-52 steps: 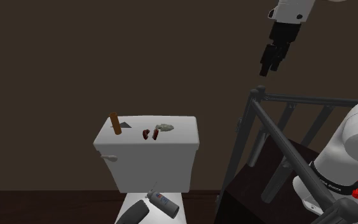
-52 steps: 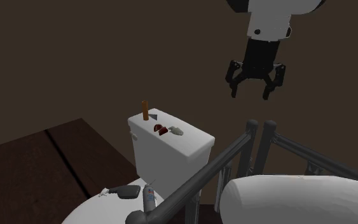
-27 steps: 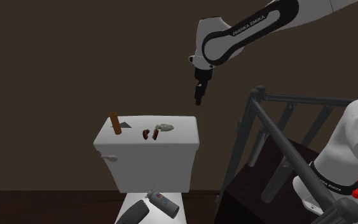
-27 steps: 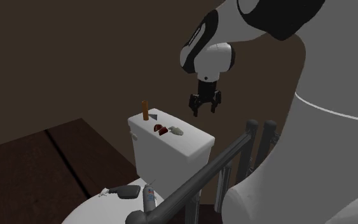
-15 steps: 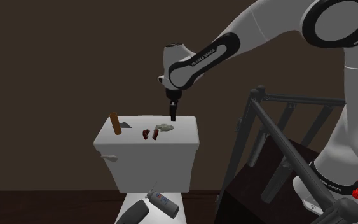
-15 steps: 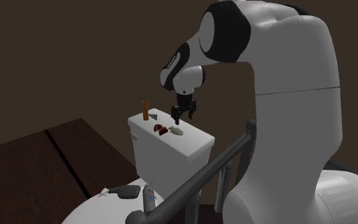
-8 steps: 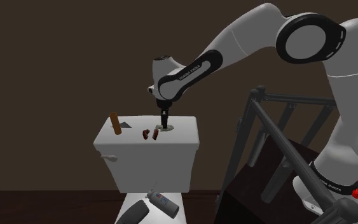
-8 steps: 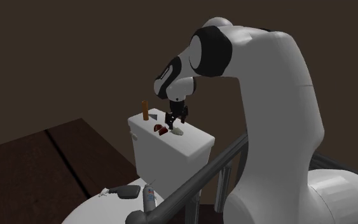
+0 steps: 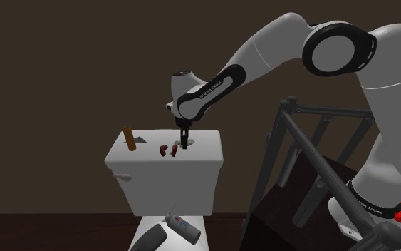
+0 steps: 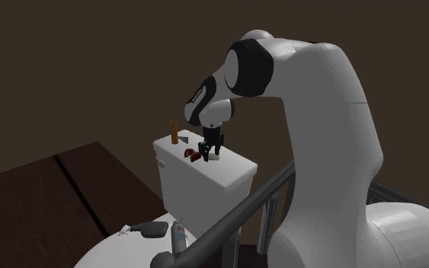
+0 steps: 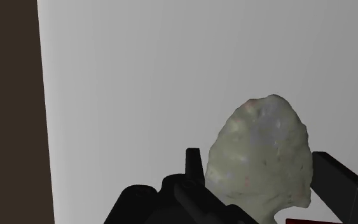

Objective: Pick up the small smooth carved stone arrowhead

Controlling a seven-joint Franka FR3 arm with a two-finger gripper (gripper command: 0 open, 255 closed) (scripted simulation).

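Observation:
The arrowhead (image 11: 260, 153) is a pale grey-green mottled stone lying on the white toilet tank lid (image 9: 207, 147). My black gripper (image 11: 257, 156) points down at the lid with its tips around the stone. One finger (image 11: 193, 167) presses one edge of the stone and the other finger presses the opposite edge, so the gripper is shut on it. In the shoulder view the gripper (image 9: 184, 145) touches down near the lid's middle. In the second exterior view the gripper (image 10: 205, 156) hides most of the arrowhead (image 10: 215, 159).
Two small dark red pieces (image 9: 166, 150) lie beside the gripper, and a brown cylinder (image 9: 129, 137) leans at the lid's far end. A spray can (image 9: 182, 227) and a black object (image 9: 149, 239) rest on the toilet seat. A dark metal railing (image 9: 291, 150) stands by the stand.
The arm swung in from high above and came down onto the tank lid. The fingers, apart half a second ago, have closed on the arrowhead.

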